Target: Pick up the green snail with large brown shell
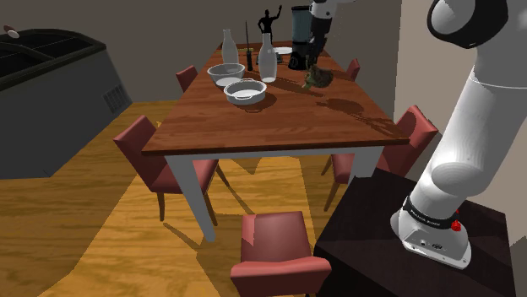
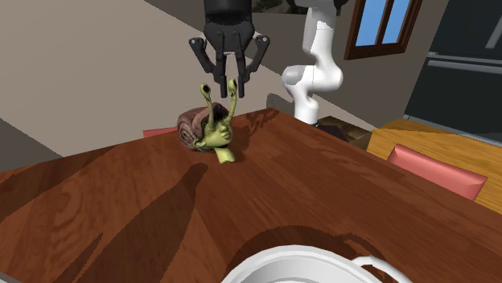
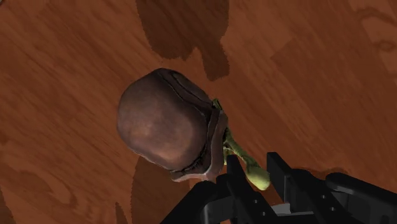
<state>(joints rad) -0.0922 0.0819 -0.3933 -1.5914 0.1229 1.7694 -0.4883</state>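
One snail (image 2: 211,129): sat on the wooden table (image 2: 338,193) toward its far end in the shoulder view, directly beneath the gripper (image 2: 226,80).
Gripper: fingers spread apart, hovering over the eye stalks, grasping nothing.
Shell: large, brown, domed, with coiled ridges and a matte surface; the figure's broadest part.
Body: green and lumpy, with two thin upright stalks.
Handling (judged): probably light, rigid and hard-surfaced; the rounded dome could slip; the stalks looked fragile.
Grip site (judged): across the shell's flanks, low on the dome, clear of the stalks.
Table: reddish-brown, grained, slightly glossy.
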